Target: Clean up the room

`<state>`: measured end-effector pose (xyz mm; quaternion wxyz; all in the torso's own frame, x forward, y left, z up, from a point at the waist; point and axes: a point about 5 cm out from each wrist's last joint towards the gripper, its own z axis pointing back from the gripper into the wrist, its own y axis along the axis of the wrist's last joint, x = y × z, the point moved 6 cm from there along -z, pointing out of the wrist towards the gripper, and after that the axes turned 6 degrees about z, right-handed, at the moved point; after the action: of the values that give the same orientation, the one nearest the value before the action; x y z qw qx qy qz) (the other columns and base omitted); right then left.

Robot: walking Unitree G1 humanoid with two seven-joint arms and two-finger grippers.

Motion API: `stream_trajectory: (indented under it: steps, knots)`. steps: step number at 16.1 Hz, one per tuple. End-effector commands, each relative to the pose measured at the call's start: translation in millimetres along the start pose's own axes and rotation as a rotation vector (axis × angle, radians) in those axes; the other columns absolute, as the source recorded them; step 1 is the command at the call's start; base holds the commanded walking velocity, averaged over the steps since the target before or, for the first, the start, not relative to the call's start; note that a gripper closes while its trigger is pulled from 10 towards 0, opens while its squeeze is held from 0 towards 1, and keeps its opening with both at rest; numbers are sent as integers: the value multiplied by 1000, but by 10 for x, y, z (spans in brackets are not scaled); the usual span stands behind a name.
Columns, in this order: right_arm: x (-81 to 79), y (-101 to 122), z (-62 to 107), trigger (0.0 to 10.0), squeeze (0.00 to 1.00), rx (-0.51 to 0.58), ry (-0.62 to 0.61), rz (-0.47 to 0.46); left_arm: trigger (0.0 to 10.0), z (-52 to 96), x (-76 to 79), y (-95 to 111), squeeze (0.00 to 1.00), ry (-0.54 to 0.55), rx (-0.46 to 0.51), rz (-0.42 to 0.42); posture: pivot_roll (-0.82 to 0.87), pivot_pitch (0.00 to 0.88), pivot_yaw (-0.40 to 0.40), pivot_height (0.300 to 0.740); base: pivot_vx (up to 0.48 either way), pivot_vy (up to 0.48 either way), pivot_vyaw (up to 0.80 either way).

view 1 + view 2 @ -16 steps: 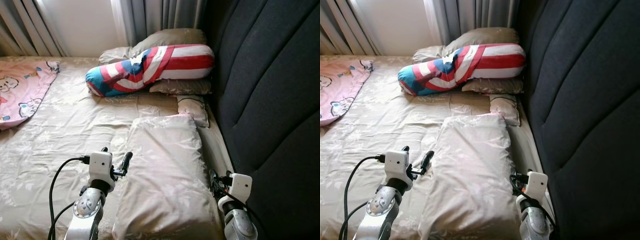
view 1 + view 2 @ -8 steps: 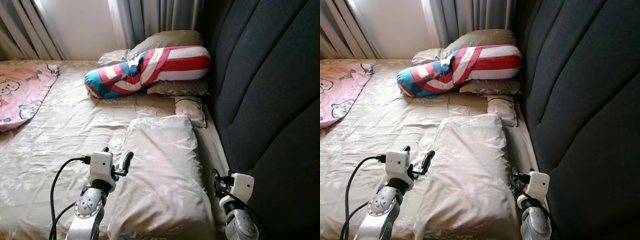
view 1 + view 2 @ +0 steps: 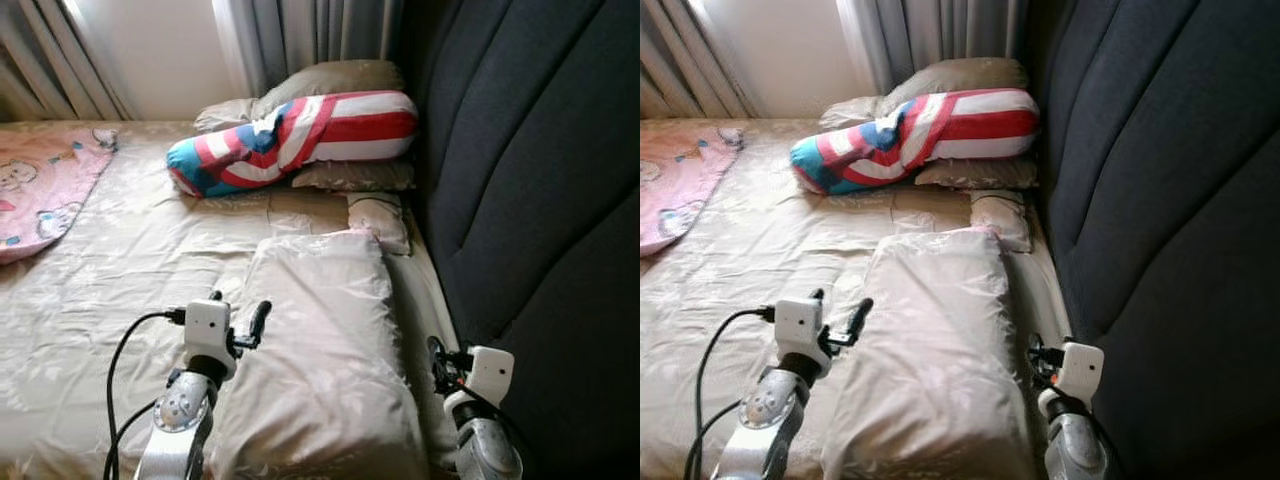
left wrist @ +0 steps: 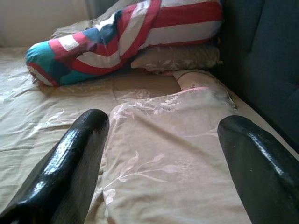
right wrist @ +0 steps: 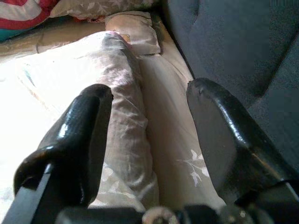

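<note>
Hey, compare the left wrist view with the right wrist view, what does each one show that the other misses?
Left wrist view alone: the open left gripper, the whole red, white and blue striped bolster, and the flat beige floral pillow under it.

Right wrist view alone: the open right gripper, straddling the big pillow's edge beside the headboard, and the bare strip of beige bedsheet there.

Both: the large beige floral pillow, the small cream cushion and the dark padded headboard.

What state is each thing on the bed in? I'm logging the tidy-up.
Beige pillow: flat, between both grippers, ungrasped.
Striped bolster: lying across beige pillows by the headboard.
Pink blanket: spread flat.
Left gripper: open.
Right gripper: open, straddling pillow edge.
</note>
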<state>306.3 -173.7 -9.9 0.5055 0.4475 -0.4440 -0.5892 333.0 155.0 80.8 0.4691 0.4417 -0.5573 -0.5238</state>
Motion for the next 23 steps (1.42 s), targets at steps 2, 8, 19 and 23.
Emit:
stream_trajectory:
  steps: [2,8,19,23]
  knots:
    - [-38,4,-1,10000,0,1,-1,-17,10000,23,-61,3,0,15,-5,-17,-6,22,-8,740,0,0,0]
    - [-36,1,-3,10000,0,-2,-3,-21,10000,25,-63,1,0,17,-8,-13,-6,25,-6,740,0,192,0]
    - [-36,1,-3,10000,0,-2,-3,-21,10000,25,-63,1,0,17,-8,-13,-6,25,-6,740,0,289,0]
    - [-58,-13,-18,10000,0,-10,-9,-37,10000,-3,-56,92,0,1,19,-39,-1,29,5,740,0,144,0]
